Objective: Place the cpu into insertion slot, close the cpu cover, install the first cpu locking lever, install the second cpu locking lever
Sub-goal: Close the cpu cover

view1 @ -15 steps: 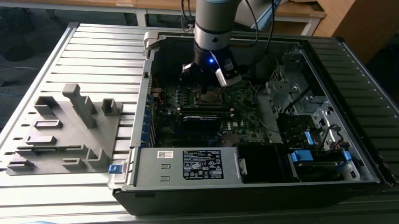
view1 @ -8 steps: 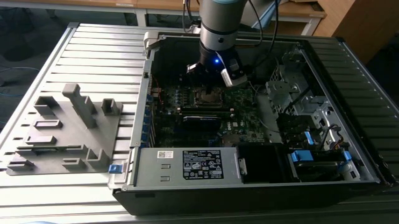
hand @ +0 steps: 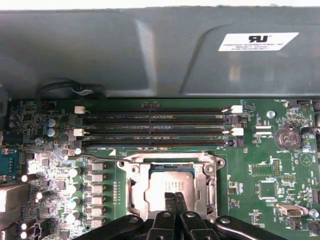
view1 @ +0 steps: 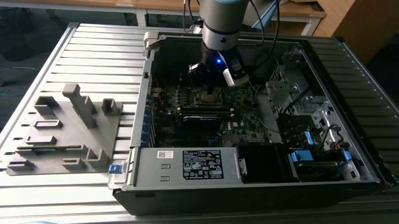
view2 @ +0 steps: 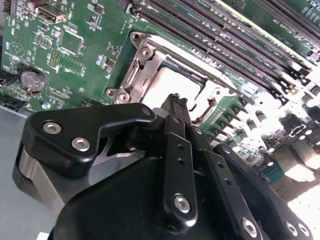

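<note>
Slatted metal surface (view1: 93, 51) carries an open computer case (view1: 249, 196). A grey fixture tray (view1: 62, 135) is set beside the case on the exterior view's left. Inside the case, a white-labelled power supply box (view1: 203, 164) is seen along the near wall, with drive bays and blue tabs (view1: 301, 155) toward the exterior view's right. The green motherboard (hand: 260, 170) is laid flat on the case floor. Black cables (view1: 274, 28) hang down beside the arm.

The arm (view1: 219, 23) is lowered near-vertically into the case from above, wrist pointed down over the socket area.

Four long memory slots (hand: 155, 127) are noted just beside the socket, and a coin cell (hand: 287, 137) off to one side of it.

The cpu cover (hand: 132, 185) is seen lying flat on the socket, its square opening framing the cpu (hand: 167, 184), which is seated in the socket.

End effector (hand: 175, 196): fingers (hand: 170, 202) pressed together, nothing pinched between them. The tips are placed directly over the cpu's metal top, near its middle, inside the cover's opening. Contact with the cpu cannot be told. The same placement is recorded in the second wrist view, end effector (view2: 175, 101) over cpu (view2: 175, 82).
</note>
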`<move>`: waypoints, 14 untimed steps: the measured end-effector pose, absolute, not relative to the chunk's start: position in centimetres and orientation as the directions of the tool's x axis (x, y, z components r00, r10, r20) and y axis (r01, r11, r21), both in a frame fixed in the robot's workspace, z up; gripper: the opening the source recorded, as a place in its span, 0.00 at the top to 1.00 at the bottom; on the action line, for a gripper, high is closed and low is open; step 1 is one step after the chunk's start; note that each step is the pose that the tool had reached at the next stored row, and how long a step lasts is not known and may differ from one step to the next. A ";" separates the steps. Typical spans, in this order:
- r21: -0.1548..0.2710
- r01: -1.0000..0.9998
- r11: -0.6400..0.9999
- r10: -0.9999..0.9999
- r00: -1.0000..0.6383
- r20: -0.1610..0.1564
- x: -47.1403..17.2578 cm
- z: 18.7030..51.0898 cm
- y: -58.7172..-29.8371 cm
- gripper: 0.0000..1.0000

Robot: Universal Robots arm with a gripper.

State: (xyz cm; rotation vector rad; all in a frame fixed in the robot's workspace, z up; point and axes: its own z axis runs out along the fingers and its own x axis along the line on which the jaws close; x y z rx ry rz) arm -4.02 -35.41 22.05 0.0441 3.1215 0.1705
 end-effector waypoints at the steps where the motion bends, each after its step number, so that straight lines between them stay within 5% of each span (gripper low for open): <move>1: 0.109 0.028 0.994 0.030 -0.999 -0.014 -4.0 22.1 -35.4 0.89; 14: 0.108 0.072 0.991 0.074 -0.997 -0.014 -4.0 22.1 -35.4 0.89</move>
